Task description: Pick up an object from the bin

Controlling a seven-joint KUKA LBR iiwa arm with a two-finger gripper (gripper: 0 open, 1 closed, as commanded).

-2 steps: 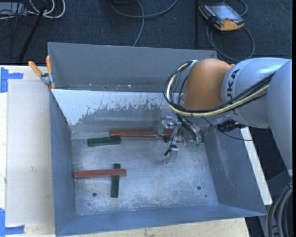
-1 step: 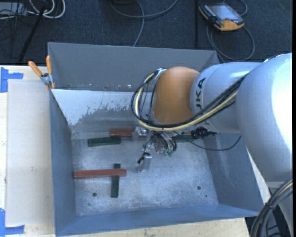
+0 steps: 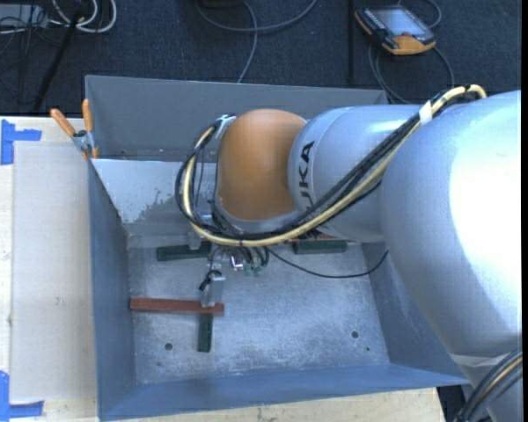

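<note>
My gripper (image 3: 213,290) hangs below the arm's wrist near the middle of the bin floor, its tip just above the right end of a flat red-brown stick (image 3: 169,305). The stick lies crosswise, pointing left. A short dark green stick (image 3: 204,331) lies upright in the view directly below that end, touching or nearly touching it. Another dark green stick (image 3: 177,253) lies further back to the left, partly under the wrist.
A third dark green stick (image 3: 322,246) lies at the back right, under the arm. The arm and its orange cover and cables hang over the back and right of the bin. The bin's sloped walls close in on all sides.
</note>
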